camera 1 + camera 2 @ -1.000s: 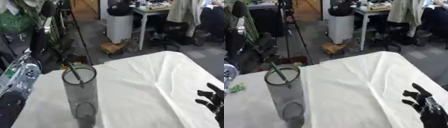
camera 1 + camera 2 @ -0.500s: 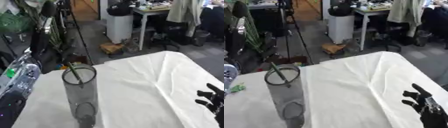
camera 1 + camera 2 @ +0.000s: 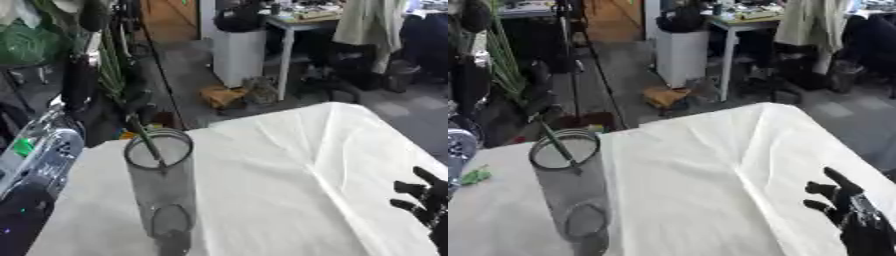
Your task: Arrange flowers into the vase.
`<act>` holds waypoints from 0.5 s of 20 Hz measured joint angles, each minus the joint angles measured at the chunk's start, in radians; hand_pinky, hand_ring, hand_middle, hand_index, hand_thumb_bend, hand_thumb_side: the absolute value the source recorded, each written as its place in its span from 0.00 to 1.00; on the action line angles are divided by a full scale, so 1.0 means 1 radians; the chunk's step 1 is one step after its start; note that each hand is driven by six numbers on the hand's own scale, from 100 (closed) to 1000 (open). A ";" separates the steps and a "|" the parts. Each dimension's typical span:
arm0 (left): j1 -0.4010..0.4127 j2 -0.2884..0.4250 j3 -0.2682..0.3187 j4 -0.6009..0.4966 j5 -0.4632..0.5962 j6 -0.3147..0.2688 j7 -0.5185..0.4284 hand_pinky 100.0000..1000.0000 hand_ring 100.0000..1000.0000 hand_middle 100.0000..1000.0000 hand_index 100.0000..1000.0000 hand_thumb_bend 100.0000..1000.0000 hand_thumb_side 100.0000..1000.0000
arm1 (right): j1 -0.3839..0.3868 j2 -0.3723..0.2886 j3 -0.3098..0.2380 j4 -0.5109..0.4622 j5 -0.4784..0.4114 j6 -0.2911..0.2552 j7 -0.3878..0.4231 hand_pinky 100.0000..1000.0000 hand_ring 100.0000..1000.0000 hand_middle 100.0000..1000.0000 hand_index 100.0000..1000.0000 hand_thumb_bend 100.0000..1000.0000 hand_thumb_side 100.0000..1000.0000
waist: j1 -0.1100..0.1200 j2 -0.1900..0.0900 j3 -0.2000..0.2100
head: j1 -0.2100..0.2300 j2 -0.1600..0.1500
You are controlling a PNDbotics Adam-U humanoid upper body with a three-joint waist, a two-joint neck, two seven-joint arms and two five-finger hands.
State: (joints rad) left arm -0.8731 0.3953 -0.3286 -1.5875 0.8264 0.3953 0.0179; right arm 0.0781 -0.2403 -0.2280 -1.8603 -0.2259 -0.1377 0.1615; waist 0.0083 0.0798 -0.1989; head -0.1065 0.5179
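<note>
A tall clear glass vase [image 3: 164, 192] stands upright on the left part of the white-clothed table [image 3: 289, 170]. The lower end of a bunch of green stems [image 3: 147, 142] leans inside it, crossing the rim and sticking out at the upper left. My left arm [image 3: 42, 152], silver and black, comes in at the left edge beside the vase, apart from the glass, and its hand cannot be made out. Over the table's lower right corner my right hand [image 3: 843, 207] is open with fingers spread, holding nothing.
A small green leaf scrap [image 3: 474, 176] lies by the left arm. Beyond the table's far edge are the floor, a tripod [image 3: 144, 55], a white cabinet [image 3: 236, 55] and a desk with chairs.
The silver part of the left arm has stayed in place at the left edge. Vase, stem ends and right hand stay where they were.
</note>
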 measured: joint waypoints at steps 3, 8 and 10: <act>0.000 0.000 0.000 0.000 -0.017 -0.004 -0.005 0.32 0.19 0.21 0.38 1.00 0.77 | 0.000 0.000 0.000 0.000 0.000 0.000 0.001 0.75 0.89 0.62 0.96 0.00 1.00 | -0.002 0.000 0.000 | 0.000 0.000; 0.000 0.000 0.000 0.000 -0.049 -0.006 -0.014 0.41 0.28 0.27 0.40 1.00 0.78 | 0.000 0.000 0.000 0.000 0.000 0.000 0.001 0.75 0.89 0.62 0.96 0.00 1.00 | -0.003 0.001 0.000 | 0.000 0.000; 0.000 -0.001 0.000 0.000 -0.058 -0.007 -0.017 0.41 0.28 0.27 0.40 1.00 0.78 | 0.000 0.000 0.000 0.000 0.000 0.000 0.001 0.75 0.89 0.62 0.96 0.00 1.00 | -0.003 0.001 0.000 | 0.000 0.000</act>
State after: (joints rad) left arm -0.8731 0.3948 -0.3289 -1.5873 0.7688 0.3880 0.0013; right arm 0.0781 -0.2403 -0.2278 -1.8602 -0.2259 -0.1377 0.1628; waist 0.0056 0.0807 -0.1990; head -0.1065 0.5179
